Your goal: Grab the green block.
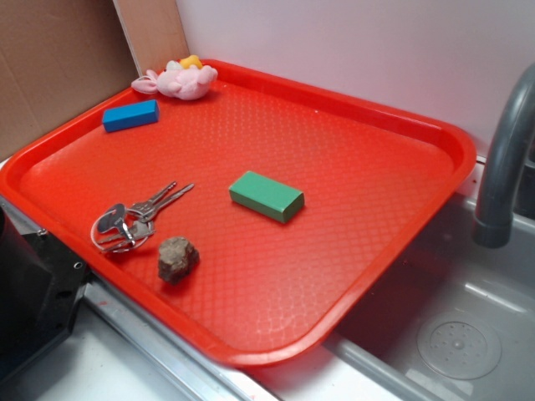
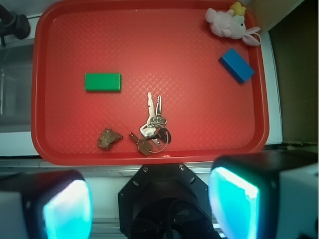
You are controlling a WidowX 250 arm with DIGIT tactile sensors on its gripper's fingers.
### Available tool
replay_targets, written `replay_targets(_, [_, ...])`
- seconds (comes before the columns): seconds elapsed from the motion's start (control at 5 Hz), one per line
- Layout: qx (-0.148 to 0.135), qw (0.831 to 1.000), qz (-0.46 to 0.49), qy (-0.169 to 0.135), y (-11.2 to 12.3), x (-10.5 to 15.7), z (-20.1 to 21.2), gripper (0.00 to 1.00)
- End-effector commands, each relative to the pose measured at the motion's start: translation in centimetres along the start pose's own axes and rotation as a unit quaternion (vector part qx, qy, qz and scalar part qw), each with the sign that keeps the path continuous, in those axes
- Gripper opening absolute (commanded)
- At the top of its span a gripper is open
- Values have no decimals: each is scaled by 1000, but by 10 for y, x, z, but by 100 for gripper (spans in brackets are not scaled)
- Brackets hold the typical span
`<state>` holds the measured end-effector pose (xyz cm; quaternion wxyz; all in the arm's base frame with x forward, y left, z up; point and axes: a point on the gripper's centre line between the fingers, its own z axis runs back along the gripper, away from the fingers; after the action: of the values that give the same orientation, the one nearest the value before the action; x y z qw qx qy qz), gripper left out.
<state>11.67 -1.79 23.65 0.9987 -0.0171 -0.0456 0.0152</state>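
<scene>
**Green block lies clear on the tray, fingers high above and apart**

While the green block [image 2: 102, 82] rests flat on the red tray [image 2: 149, 30], nothing touches it; it lies in open tray floor, well apart from every other thing. In the wrist view its long axis runs left to right across the picture, roughly in line with the gap between the two fingers [image 2: 233, 198], so a grasp across its short side would likely call for a turn of the wrist, or else a wide spread along its length. It sits up and to the left of the middle of the gripper [image 2: 150, 200], far below, so the coming move looks like a shift toward that side and a long descent.

Nearest to it are the small brown rock [image 2: 109, 138] and the bunch of keys [image 2: 151, 127], both closer to the robot's edge of the tray. Farther off, by the opposite corner, lie the blue block [image 2: 237, 65] and the pink plush toy [image 2: 228, 22]. Beside the tray stands a sink [image 1: 456, 330] with a grey faucet [image 1: 504, 159].

The fingers stand spread wide and hold nothing; the grab has not begun.
</scene>
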Motion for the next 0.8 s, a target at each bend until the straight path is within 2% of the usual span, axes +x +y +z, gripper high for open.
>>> replay_targets(0.0, [0, 1000, 0, 0, 0, 0, 0, 100])
replay_targets(0.2, [-36, 992, -123, -7, -12, 44, -22, 100])
replay_targets(0.4, [-39, 981, -187, 11, -16, 73, -42, 100])
replay_targets(0.6, [-39, 981, -187, 11, -16, 73, -42, 100])
